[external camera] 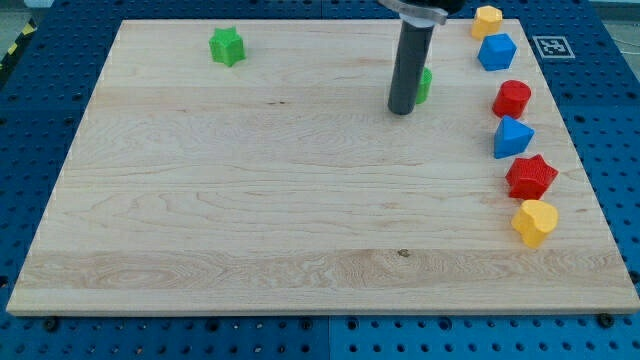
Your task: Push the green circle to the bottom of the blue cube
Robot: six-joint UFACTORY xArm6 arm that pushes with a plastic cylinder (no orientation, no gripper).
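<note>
Eight blocks on the board (250, 200): two each of green, blue, red, yellow.
My tip (401, 110), which carries no claw, touches the half-hidden green circle (426, 85), left of the blue cube (496, 51).

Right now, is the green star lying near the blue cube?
No, the green star lies at the view's top left, far from the blue cube at the top right.

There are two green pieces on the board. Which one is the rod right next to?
The green circle, near the view's top right: it peeks out from behind the rod, just right of my tip. The green star sits alone far off at the view's top left.
</note>
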